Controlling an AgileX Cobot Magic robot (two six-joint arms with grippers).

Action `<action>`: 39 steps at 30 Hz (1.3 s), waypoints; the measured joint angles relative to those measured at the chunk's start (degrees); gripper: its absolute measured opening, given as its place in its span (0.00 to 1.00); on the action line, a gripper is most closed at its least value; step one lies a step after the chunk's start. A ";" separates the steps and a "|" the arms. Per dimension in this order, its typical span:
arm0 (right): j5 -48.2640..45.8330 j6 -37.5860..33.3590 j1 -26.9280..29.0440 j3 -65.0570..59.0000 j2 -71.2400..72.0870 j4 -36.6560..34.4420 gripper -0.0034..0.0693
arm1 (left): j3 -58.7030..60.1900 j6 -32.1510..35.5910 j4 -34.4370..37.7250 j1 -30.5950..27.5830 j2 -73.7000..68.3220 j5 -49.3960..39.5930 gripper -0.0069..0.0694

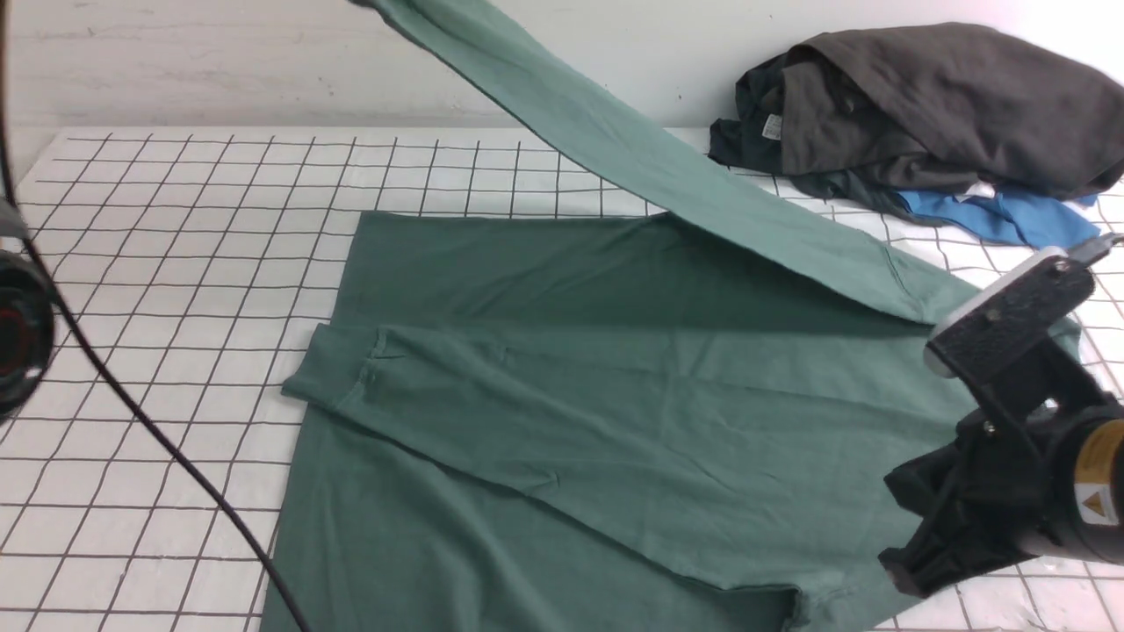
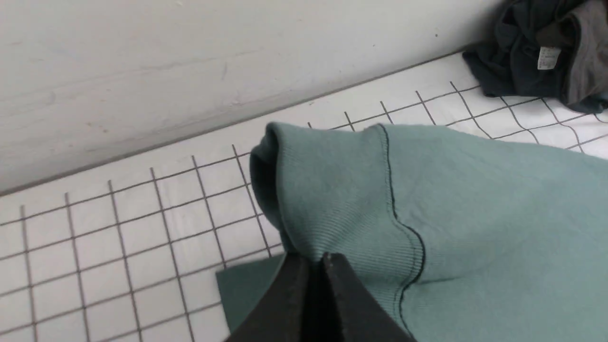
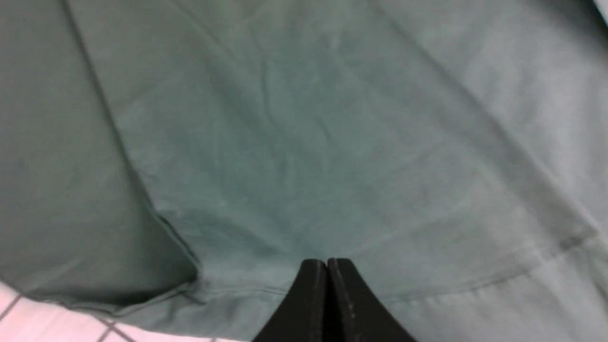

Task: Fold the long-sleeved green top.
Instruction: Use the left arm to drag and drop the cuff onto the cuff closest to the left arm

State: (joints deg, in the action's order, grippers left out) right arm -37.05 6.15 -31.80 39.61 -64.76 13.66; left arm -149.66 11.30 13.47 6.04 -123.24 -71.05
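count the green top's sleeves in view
2. One sleeve lies folded across the green top, cuff toward the robot's left; the other sleeve is raised diagonally, cuff pinched in the left gripper.

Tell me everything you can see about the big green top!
The green long-sleeved top is soft, muted dark-green, cotton-looking cloth, lying mostly flat on the gridded white table. One sleeve is folded across its body. The other sleeve stretches slantwise up into the air, and the left claw is shut on its ribbed cuff. The right claw is shut above the cloth near its edge; it holds no cloth.
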 joint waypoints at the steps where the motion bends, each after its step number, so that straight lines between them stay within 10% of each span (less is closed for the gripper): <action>1: -0.47 1.21 0.00 0.00 0.86 1.56 0.03 | 5.81 -0.75 -0.92 0.23 4.18 0.00 0.10; 10: 3.92 7.24 0.00 0.00 0.69 4.62 0.03 | 53.48 -1.73 -0.78 0.28 12.09 5.91 0.10; 20: 1.22 7.02 13.07 10.56 -13.08 2.99 0.09 | 56.45 0.06 1.72 0.28 14.84 7.18 0.10; 28: -3.60 -15.92 25.00 36.03 -38.47 -17.86 0.46 | 56.45 0.76 1.66 0.28 15.67 5.44 0.10; 39: -15.96 -19.68 27.42 69.44 -69.14 -19.27 0.58 | 56.45 2.74 1.46 0.28 15.67 2.40 0.10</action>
State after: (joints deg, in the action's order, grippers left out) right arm -53.01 -13.53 -4.37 109.05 -133.90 -5.61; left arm -93.22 14.04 14.94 6.32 -107.56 -68.65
